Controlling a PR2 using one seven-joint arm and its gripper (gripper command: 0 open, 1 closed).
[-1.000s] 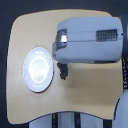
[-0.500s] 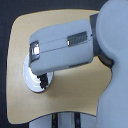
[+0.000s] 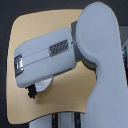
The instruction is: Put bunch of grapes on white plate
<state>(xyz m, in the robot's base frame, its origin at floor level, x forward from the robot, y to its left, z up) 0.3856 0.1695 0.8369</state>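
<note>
My arm's big white forearm [image 3: 47, 57] stretches across the wooden table [image 3: 35, 25] toward the exterior view's left. It covers most of the white plate [image 3: 44, 86]; only a pale sliver shows under the forearm's lower edge. A small dark shape, the gripper [image 3: 32, 92], hangs below the forearm right beside that sliver. It is too small and blurred to tell its fingers apart from anything in them. I cannot make out the bunch of grapes as a separate thing; it may be part of that dark shape.
The light wooden table has rounded corners, and its front edge [image 3: 50, 116] runs along the bottom. The arm's thick upper link [image 3: 102, 65] fills the exterior view's right. Dark floor surrounds the table.
The forearm has swung from the exterior view's right to its left. It now covers the plate, which was in full view one second ago.
</note>
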